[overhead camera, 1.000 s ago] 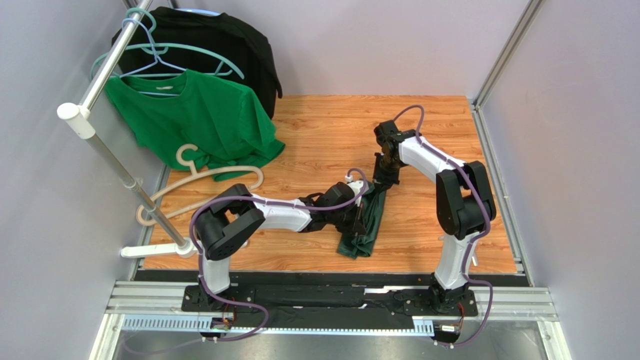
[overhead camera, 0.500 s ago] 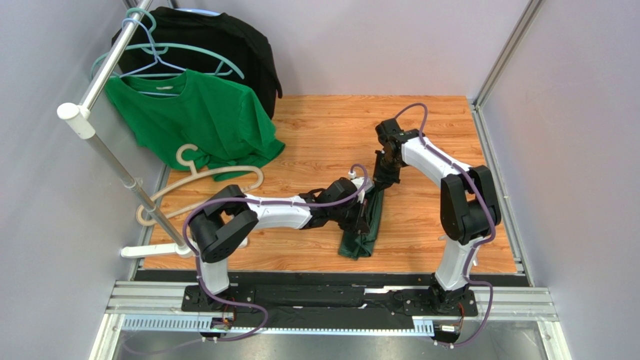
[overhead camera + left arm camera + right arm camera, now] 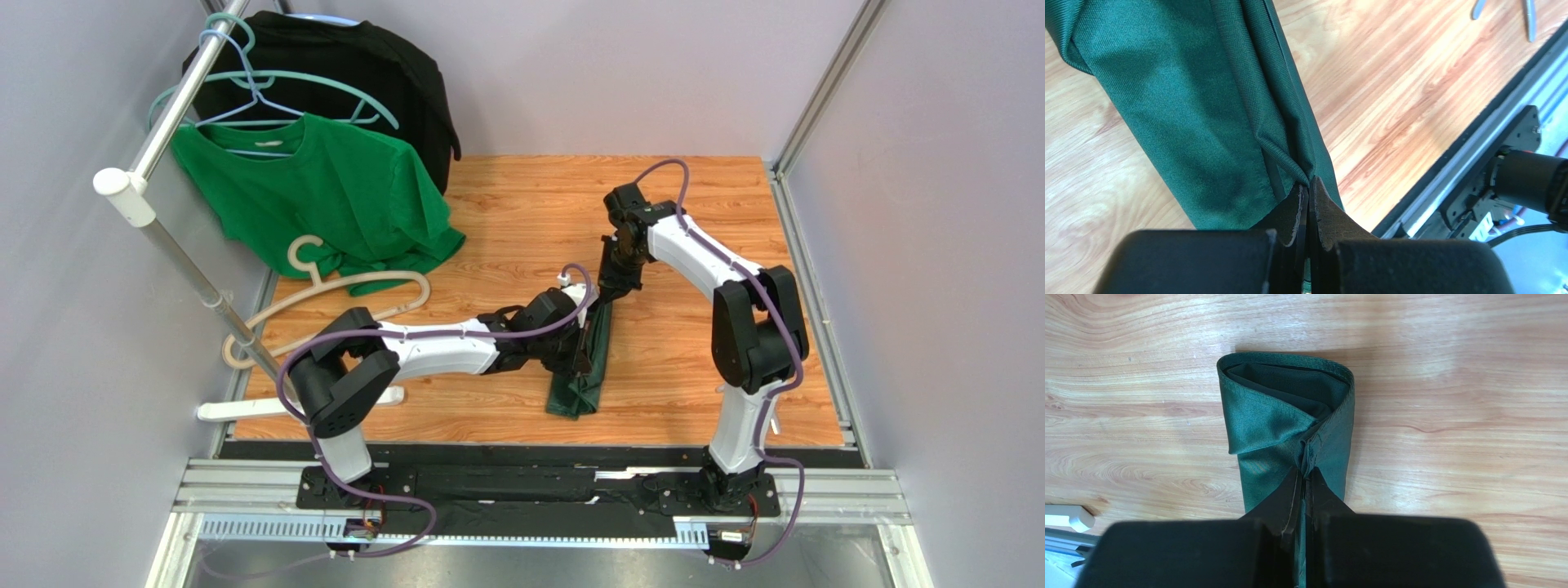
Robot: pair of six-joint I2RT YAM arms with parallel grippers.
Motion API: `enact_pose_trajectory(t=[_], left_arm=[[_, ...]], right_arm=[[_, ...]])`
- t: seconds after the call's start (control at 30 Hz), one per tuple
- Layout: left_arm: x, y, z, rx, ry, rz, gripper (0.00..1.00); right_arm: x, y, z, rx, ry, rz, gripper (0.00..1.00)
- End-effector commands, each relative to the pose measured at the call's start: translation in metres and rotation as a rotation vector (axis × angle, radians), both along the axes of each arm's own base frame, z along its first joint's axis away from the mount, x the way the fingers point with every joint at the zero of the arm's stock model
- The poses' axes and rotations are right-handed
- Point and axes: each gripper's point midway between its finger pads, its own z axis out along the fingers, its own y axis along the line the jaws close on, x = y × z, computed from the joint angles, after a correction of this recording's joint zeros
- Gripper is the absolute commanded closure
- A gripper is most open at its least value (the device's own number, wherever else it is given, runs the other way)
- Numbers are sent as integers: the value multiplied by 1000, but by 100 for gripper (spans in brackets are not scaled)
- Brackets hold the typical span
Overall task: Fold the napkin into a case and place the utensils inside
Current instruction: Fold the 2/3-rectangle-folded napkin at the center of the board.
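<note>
The dark green napkin (image 3: 577, 382) lies as a narrow folded strip on the wooden table (image 3: 528, 208), running from near to far. My left gripper (image 3: 586, 347) is shut on a pinch of its long edge, seen close up in the left wrist view (image 3: 1310, 182) with the napkin (image 3: 1186, 104) stretching away. My right gripper (image 3: 610, 284) is shut on the strip's far end; in the right wrist view (image 3: 1306, 471) the napkin (image 3: 1272, 425) ends in a rounded fold. Two slim metal ends (image 3: 1530, 18), possibly the utensils, show at a corner of the left wrist view.
A bright green T-shirt (image 3: 319, 196) and a black garment (image 3: 368, 74) hang from a metal rack pole (image 3: 184, 263) at the far left. A beige hanger (image 3: 337, 288) lies on the table beneath them. Grey walls bound the sides; a metal rail (image 3: 540, 484) runs along the near edge.
Both grippers, still shut on the napkin, have shifted it a little to the left. The right gripper has moved left and farther away; the left arm has drawn back a little to the left.
</note>
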Motion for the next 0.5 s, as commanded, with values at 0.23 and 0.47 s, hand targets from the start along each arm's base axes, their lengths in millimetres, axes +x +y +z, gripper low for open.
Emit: enact_pose_trajectory(t=[0.23, 0.47], left_arm=[[-7, 28, -13, 54, -6, 19, 98], [-5, 12, 4, 10, -10, -44, 61]], right_arm=[[16, 20, -4, 36, -13, 3, 100], [14, 20, -9, 39, 14, -47, 100]])
